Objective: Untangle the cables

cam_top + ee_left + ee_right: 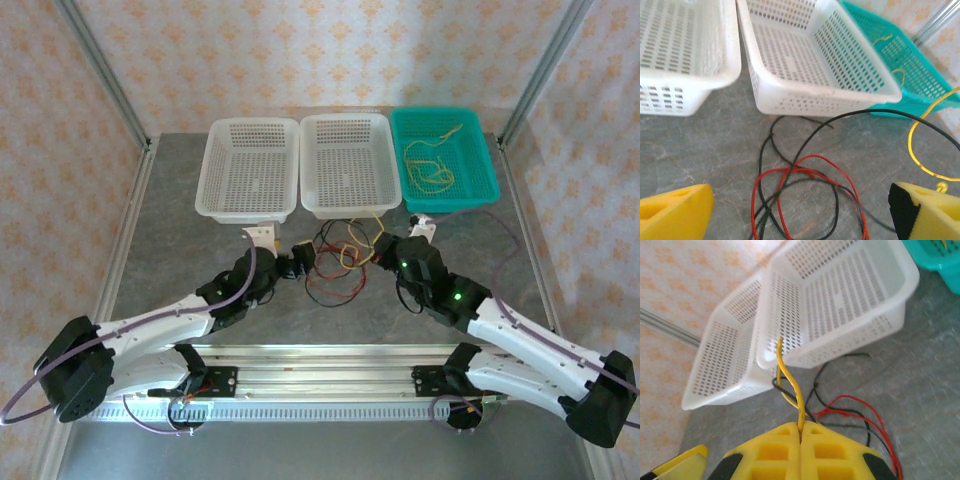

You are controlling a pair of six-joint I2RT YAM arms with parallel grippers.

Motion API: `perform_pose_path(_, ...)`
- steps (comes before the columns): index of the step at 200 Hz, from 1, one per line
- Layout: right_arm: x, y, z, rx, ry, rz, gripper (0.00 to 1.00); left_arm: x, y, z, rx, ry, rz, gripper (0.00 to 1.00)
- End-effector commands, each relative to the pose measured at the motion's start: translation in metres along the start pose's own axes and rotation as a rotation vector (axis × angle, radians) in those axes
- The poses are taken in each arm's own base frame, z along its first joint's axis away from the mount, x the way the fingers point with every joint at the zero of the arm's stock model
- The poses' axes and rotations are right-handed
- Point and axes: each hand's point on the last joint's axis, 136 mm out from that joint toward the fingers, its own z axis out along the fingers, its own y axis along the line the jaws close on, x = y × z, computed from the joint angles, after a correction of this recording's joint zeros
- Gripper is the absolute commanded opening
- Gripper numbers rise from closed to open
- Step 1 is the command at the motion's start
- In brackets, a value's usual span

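A tangle of red, black and yellow cables [335, 262] lies on the table just in front of the middle white basket. My right gripper [801, 427] is shut on a yellow cable [790, 382] that rises from between its fingertips, with red [865, 405] and black strands below it. From above, the right gripper [380, 248] sits at the tangle's right edge. My left gripper [800, 215] is open, its yellow fingers [675, 212] wide apart over the red cable [815, 159] and black cable [840, 117], touching neither. In the top view the left gripper [297, 265] sits at the tangle's left edge.
Three baskets stand in a row behind the tangle: two white ones [250, 210] [345, 207] and a teal one [450, 200] holding loose yellow cables [428, 172]. Bare grey table lies to the left and right of the arms.
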Motion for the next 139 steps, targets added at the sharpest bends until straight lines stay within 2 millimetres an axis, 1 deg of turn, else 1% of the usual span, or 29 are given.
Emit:
perform_pose_path(1, -0.033, 0.023, -0.013, -0.073, -0.113, -0.026, 0.00, -0.021, 0.003, -0.009, 0.002, -0.099, 0.021, 0.93)
perform_pose_path(18, -0.036, 0.028, -0.015, -0.090, -0.119, -0.045, 0.00, -0.030, 0.001, -0.014, 0.020, -0.130, 0.031, 0.94)
perform_pose_path(29, -0.036, 0.029, -0.015, -0.090, -0.121, -0.055, 0.00, -0.032, -0.005, -0.016, 0.049, -0.134, 0.048, 0.94)
perform_pose_path(64, -0.035, 0.034, -0.017, -0.126, -0.113, -0.079, 0.00, -0.039, -0.018, -0.014, 0.091, -0.132, 0.094, 0.95)
perform_pose_path(92, -0.037, 0.044, -0.022, -0.177, -0.118, -0.160, 0.00, -0.050, -0.026, -0.005, 0.117, -0.124, 0.097, 0.94)
perform_pose_path(103, -0.038, 0.046, -0.023, -0.181, -0.125, -0.193, 0.00, -0.055, -0.033, -0.001, 0.140, -0.123, 0.097, 0.94)
perform_pose_path(139, -0.040, 0.047, -0.024, -0.164, -0.120, -0.264, 0.00, -0.084, -0.057, 0.011, 0.195, -0.163, 0.084, 0.93)
